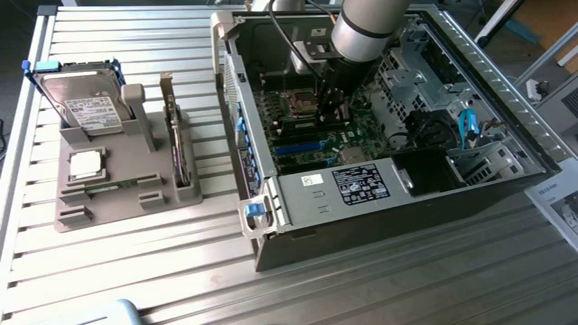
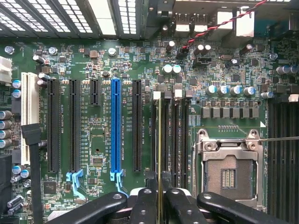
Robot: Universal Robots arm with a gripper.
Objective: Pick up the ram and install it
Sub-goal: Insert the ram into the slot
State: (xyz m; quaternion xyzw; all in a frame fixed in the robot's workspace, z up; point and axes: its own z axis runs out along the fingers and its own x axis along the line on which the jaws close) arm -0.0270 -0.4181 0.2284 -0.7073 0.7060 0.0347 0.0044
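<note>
Reaching down into the open computer case [image 1: 380,203] on the slatted table [image 1: 135,271], the arm sets its gripper [image 1: 332,112] over the motherboard [image 2: 98,186], well apart from the grey parts fixture [image 1: 118,203] at the exterior view's left. In the wrist view the gripper [image 2: 160,203] faces straight down on the board. Its dark fingers [image 2: 145,207] are drawn narrow on the ram [image 2: 160,140], which shows edge-on as a thin pale line running away from the jaws. The ram's long axis runs parallel to the bank of black memory slots [image 2: 180,140] and to the blue expansion slot [image 2: 115,126]. It stands directly over the slot of the bank that lies nearest the expansion slots, in line with the white latch [image 2: 156,95] at that slot's far end. Whether its lower edge has entered the slot cannot be judged from this angle. Room is tight across the stick, with neighbouring slots just beside it and the open CPU socket [image 2: 229,172] near on one flank. Along its length the channel looks unobstructed.
</note>
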